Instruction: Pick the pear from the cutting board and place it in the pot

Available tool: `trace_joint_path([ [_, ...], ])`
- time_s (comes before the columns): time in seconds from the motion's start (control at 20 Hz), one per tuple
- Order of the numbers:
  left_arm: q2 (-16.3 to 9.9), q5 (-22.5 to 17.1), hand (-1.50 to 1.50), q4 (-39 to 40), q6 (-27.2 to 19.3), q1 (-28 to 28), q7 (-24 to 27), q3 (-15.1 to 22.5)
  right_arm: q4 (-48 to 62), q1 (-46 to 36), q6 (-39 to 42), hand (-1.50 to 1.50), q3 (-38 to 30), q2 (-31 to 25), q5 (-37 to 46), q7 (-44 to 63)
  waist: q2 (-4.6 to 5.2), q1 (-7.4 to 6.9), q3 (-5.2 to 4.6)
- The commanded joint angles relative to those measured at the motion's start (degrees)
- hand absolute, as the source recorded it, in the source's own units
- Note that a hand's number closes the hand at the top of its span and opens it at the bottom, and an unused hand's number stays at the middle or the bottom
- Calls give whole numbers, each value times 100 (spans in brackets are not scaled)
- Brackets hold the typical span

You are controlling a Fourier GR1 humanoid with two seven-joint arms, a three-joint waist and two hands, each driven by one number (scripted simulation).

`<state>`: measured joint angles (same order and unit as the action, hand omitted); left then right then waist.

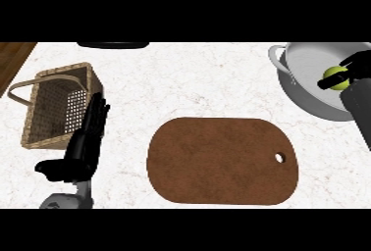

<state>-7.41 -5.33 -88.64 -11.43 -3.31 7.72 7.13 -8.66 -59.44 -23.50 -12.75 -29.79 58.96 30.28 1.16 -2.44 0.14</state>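
Over the round grey metal pot [308,93] at the upper right: right robot hand [351,68], black fingers curled round the small yellow-green pear [334,75], pear held above the pot's pale interior, near its right side. Whether pear touches the pot floor: cannot tell. Grey right forearm running down along the right edge, covering part of the pot's rim.

At centre, on the white marbled surface [203,78]: rounded brown wooden cutting board [222,161], bare, small hanging hole near its right edge. Well apart from the pot, below and left of it.

At left: woven wicker basket [51,105] with handle, standing upright. Just beside its right wall: left robot hand [85,139], black fingers straight and pointing up, thumb out to the left, holding nothing, resting.

Top edge: part of a dark rounded object [113,44], identity unclear. Upper left corner: strip of brown wood [13,56].
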Motion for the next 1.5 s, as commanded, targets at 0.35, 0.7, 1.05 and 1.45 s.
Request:
trace_joint_path([
  [0.35, 18, 40, 0, -163, 49, 199, 15, 71, -715, 413, -922, -150, -1308, 79, -1416, -1815, -2, 21, 20],
  [0.7, 128, 83, 0, -154, -144, 15, -203, 16, -1503, 665, -1331, -150, -2543, 272, -2915, -3307, -40, 159, 13],
  [1.05, -78, 10, 0, -365, 35, 107, -350, -151, -1451, 1292, -1163, -150, -3130, -40, -3706, -4459, -56, 115, 1],
  [1.45, 295, 304, 0, -52, -251, 10, -199, 12, -1365, 1889, -242, -150, -3483, -631, -4437, -5405, -85, 180, -3],
])
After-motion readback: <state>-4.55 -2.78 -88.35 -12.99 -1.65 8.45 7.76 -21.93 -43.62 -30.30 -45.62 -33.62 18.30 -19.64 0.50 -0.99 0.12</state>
